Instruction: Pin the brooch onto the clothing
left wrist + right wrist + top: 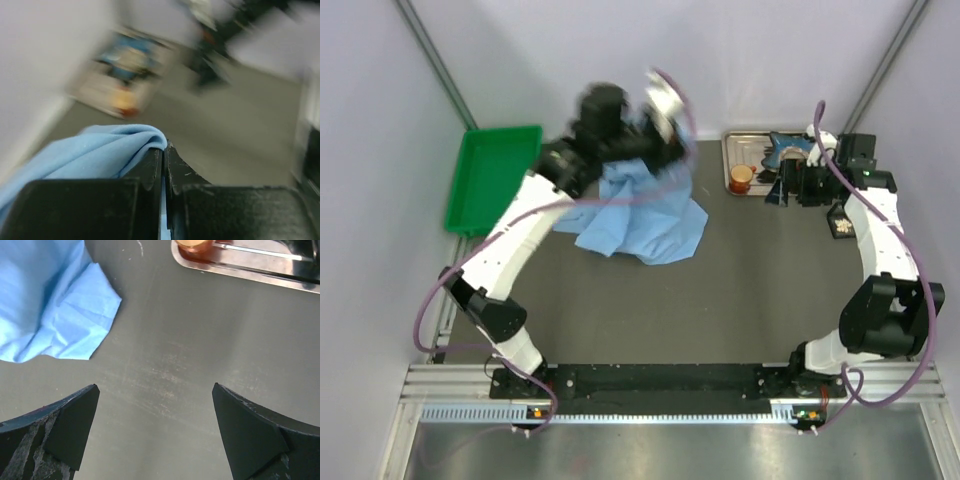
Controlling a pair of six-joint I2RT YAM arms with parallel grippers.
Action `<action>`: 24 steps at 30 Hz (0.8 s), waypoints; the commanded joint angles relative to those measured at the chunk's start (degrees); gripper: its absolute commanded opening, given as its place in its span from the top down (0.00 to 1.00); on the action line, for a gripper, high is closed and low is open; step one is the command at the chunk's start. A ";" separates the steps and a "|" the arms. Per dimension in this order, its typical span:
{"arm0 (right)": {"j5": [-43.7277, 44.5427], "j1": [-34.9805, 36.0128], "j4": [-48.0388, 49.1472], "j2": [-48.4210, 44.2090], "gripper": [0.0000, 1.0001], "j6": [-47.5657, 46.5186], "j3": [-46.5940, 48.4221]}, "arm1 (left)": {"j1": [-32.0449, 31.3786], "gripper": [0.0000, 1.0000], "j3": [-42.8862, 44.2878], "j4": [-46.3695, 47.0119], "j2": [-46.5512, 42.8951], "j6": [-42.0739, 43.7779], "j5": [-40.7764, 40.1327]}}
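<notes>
The shirt [645, 225] sits just left of centre in the top view. It is light blue thin cloth, crumpled into a heap, with its upper end drawn up to a peak and the rest spread in folds on the dark table [720, 300]. I can't make out the collar or buttons in this bunching. In the right wrist view one creased corner of it fills the upper left of the frame and lies flat on the surface.

The left gripper [164, 147] is clamped on the cloth. In its own camera the two black fingers meet with only a sliver between them, and a soft fold of blue runs over the left finger and down into that seam. From above this gripper is a blur at the top of the heap.

The right gripper [155, 400] is spread wide, with its fingertips in the lower corners of its view and only bare table between them. It grips nothing and hangs near a metal tray [732, 150] at the upper right of the top view. That tray holds an orange cup [741, 179] and a blue star-shaped dish [788, 148].

The brooch is too small for me to pick out in any view, so I can't say where it lies.

A green tray [490, 175] sits at the upper left.
</notes>
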 commanded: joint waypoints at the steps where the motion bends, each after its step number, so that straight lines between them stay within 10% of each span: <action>1: -3.81 -2.39 -2.41 0.98 0.01 -0.59 2.51 | -17.50 1.00 -14.00 -19.15 -5.03 21.46 11.48; 4: -4.42 -2.48 -3.46 1.07 0.01 -1.73 2.42 | -25.16 1.00 -21.30 -27.33 -4.15 31.91 13.77; 10: -7.59 -2.05 -4.96 1.69 0.01 -3.05 1.28 | -20.98 0.01 -15.44 -37.55 0.07 32.94 14.99; 19: -8.55 8.57 -4.69 6.07 0.01 -4.20 2.77 | 13.19 0.04 -27.62 -12.18 -7.48 10.91 21.42; 24: -13.19 17.27 -4.34 6.44 0.03 -6.74 2.69 | 22.19 0.07 -40.54 3.55 -8.89 1.38 22.83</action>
